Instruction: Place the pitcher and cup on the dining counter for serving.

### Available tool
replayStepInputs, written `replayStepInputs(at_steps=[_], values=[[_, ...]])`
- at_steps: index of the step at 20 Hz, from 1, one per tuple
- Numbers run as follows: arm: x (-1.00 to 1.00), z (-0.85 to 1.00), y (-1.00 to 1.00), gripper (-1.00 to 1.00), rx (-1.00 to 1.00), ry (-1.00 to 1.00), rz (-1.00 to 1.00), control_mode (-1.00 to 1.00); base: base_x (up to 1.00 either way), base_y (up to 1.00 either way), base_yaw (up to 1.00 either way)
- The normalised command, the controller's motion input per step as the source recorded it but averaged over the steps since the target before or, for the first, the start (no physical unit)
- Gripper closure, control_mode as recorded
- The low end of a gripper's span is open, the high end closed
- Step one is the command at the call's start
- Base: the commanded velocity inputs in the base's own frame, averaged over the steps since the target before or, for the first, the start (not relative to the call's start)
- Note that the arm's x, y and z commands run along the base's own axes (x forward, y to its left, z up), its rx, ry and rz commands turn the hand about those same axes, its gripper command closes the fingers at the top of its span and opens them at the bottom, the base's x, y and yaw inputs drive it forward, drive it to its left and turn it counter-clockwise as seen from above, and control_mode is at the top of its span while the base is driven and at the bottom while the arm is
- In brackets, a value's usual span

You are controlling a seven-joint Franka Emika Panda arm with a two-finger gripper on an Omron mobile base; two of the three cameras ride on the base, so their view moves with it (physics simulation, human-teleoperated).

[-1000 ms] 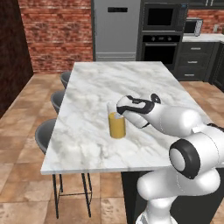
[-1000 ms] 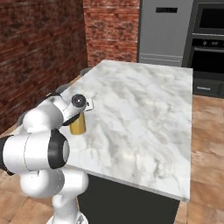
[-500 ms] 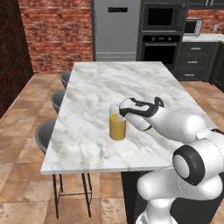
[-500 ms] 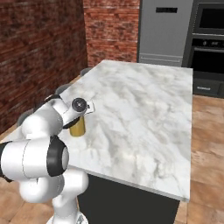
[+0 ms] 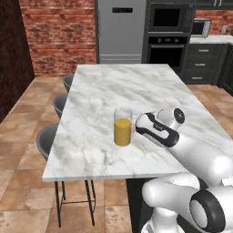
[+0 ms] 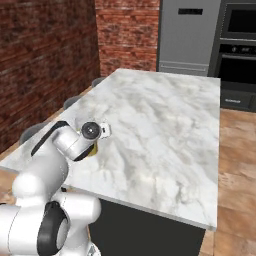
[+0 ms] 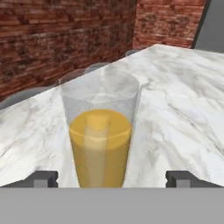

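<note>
The pitcher [image 5: 122, 132], a clear glass cylinder with orange-yellow juice in its lower half, stands upright on the dining counter [image 5: 113, 86] near its front left part. My gripper [image 5: 138, 128] sits just to its right, low over the marble. In the hand view the pitcher [image 7: 101, 140] rises between the two fingertips [image 7: 43, 178], which stand wide apart with a gap on each side of the glass, so my gripper [image 7: 111, 177] is open. From the right base, my hand covers most of the pitcher [image 6: 94, 149]. The cup is out of view.
Three grey stools [image 5: 49, 136] line the counter's left side. A steel fridge [image 5: 120, 29] and black ovens [image 5: 166, 27] stand beyond the far end, and brick walls [image 6: 45, 55] to the left. The marble top [image 6: 165, 115] stretches away to the right and back.
My hand has drawn back a little from the pitcher toward the robot's side. The pitcher has come down slightly onto the counter.
</note>
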Motion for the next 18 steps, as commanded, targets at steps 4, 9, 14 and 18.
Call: replayStepInputs(at_steps=[4, 9, 14, 18], values=[[-0.8, 0.82, -0.22, -1.0, 0.0, 0.07, -0.19, -1.0, 0.0, 0.0, 0.0], [-0.89, 0.93, -0.18, -1.0, 0.0, 0.16, -0.22, -1.0, 0.0, 0.0, 0.0], [-0.94, 0.86, -0.18, -1.0, 0.0, 0.33, -0.17, -1.0, 0.0, 0.0, 0.0], [-0.94, 0.44, -0.11, -1.0, 0.0, 0.3, -0.02, -1.0, 0.0, 0.0, 0.0]])
